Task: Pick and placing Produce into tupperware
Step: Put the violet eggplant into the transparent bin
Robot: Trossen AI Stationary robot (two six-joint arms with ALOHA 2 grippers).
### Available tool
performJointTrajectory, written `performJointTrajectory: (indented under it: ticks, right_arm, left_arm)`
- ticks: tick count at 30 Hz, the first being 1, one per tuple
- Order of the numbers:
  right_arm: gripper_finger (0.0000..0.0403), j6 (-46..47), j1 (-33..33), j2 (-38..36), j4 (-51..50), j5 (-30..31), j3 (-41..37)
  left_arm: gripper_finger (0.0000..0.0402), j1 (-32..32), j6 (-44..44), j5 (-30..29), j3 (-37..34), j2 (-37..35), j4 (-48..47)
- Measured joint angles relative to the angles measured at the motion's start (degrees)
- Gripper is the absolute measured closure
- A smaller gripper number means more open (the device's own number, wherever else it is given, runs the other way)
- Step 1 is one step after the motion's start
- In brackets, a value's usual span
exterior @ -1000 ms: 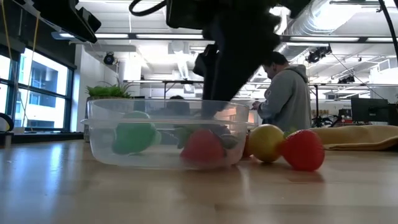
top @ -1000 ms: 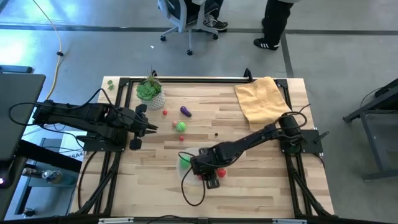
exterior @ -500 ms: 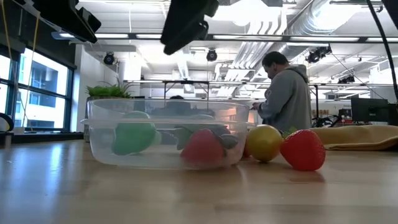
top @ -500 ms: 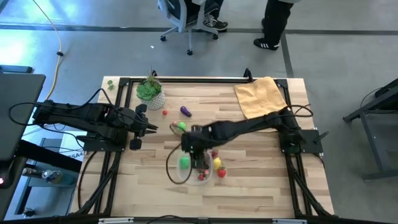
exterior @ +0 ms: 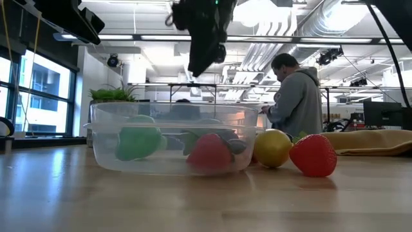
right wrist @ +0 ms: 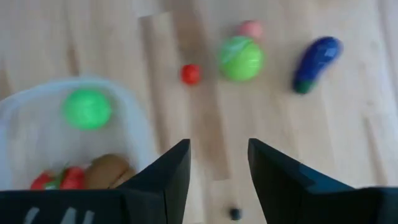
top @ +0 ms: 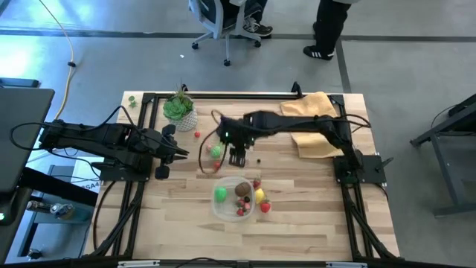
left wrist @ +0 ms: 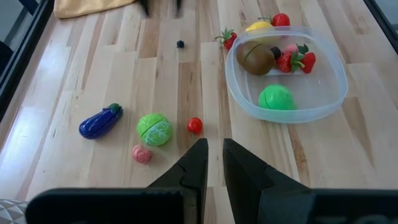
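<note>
Your clear tupperware (top: 236, 198) sits toward the tabletop's front edge, near the middle, rounded and see-through, already holding a green ball (left wrist: 275, 98), a brown kiwi (left wrist: 256, 57) and red strawberries (left wrist: 297, 60). Touching its outer wall you've got a yellow lemon (exterior: 273, 147) and a glossy strawberry (exterior: 313, 154). Farther back lie a purple eggplant (left wrist: 99, 121), a ridged green cabbage (left wrist: 154, 129), a small red ball (left wrist: 194, 125) and a pink piece (left wrist: 142, 154). Your right gripper (top: 237, 152) hovers above that loose group, fingers apart, holding nothing. Your left gripper (top: 181, 154) waits at the left edge, fingers nearly together, empty. Potted plant (top: 179, 109) and yellow cloth (top: 313, 119) stand along the back edge.
</note>
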Motion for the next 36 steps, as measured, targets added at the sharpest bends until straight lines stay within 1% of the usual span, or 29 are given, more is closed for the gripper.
performJointTrajectory:
  ticks: [3,6,8,11,14,17,19,22,26,32,36]
  right_arm:
    - [0.0250,1.2,-3.8,0.0,1.7,-0.6,-0.4]
    - [0.0250,6.8,-7.5,0.0,3.9,-1.2,-0.4]
    - [0.0250,9.8,-9.9,0.0,5.4,-3.7,-0.4]
    - [0.0250,11.0,-12.8,0.6,8.5,-6.7,-0.4]
    - [0.0250,11.8,-14.5,1.9,10.4,-7.6,-0.4]
    - [0.0250,11.8,-15.6,3.7,11.9,-8.4,-0.4]
    - [0.0250,12.1,-16.2,5.2,12.6,-10.5,-0.4]
    - [0.0250,13.4,-16.4,7.6,13.7,-12.0,-0.4]
    - [0.0250,13.1,-16.7,10.1,14.2,-12.1,-0.5]
    - [0.0249,12.9,-16.7,11.8,16.6,-12.2,-0.4]
    - [0.0239,13.6,-17.0,13.6,17.3,-13.6,-0.5]
  left_arm:
    - [0.0362,0.0,0.0,0.0,0.0,0.0,0.0]
    - [0.0362,0.0,0.0,0.0,0.0,0.0,0.0]
    - [0.0362,0.0,0.0,0.0,0.0,0.0,0.0]
    - [0.0362,0.0,0.0,0.0,0.0,0.0,0.0]
    - [0.0362,0.0,0.0,0.0,0.0,0.0,0.0]
    - [0.0362,0.0,0.0,0.0,0.0,0.0,0.0]
    - [0.0362,0.0,0.0,0.0,0.0,0.0,0.0]
    - [0.0362,0.0,0.0,0.0,0.0,0.0,0.0]
    - [0.0362,0.0,0.0,0.0,0.0,0.0,0.0]
    - [0.0362,0.0,0.0,0.0,0.0,0.0,0.0]
    - [0.0362,0.0,0.0,0.0,0.0,0.0,0.0]
